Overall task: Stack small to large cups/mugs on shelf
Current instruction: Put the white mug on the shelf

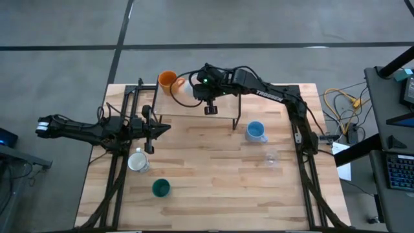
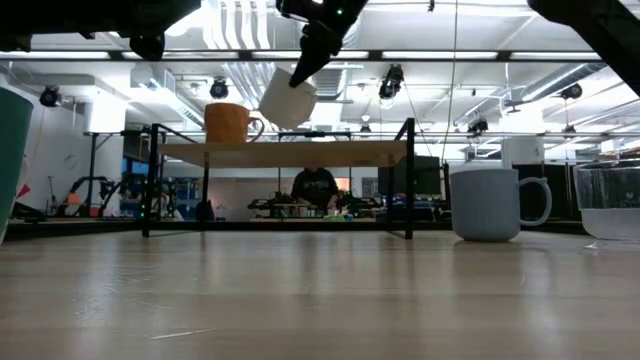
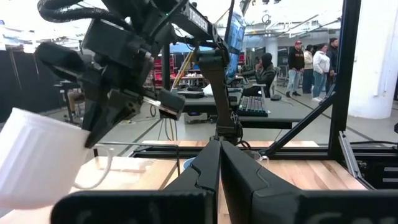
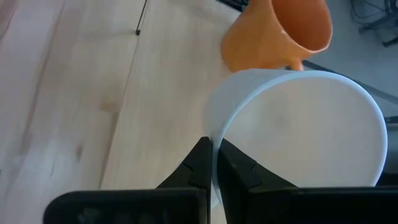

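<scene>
TROSSEN-lettered right arm (image 1: 272, 94), tool (image 4: 213, 163) pinching plain white mug (image 4: 298, 130)

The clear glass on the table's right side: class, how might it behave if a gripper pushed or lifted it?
The clear drinking glass looks rigid and probably brittle, so a knock could chip it. Its smooth transparent wall likely gives fingers little friction. It stands upright and about as wide as tall on the wooden tabletop, so a low push would probably slide it rather than tip it.

Both arms were matte black, built of jointed segments with loose black cables looping along them. The right arm (image 1: 272, 94) carried white lettering and a small green light; the left arm (image 1: 84, 131) had a white end piece.
</scene>
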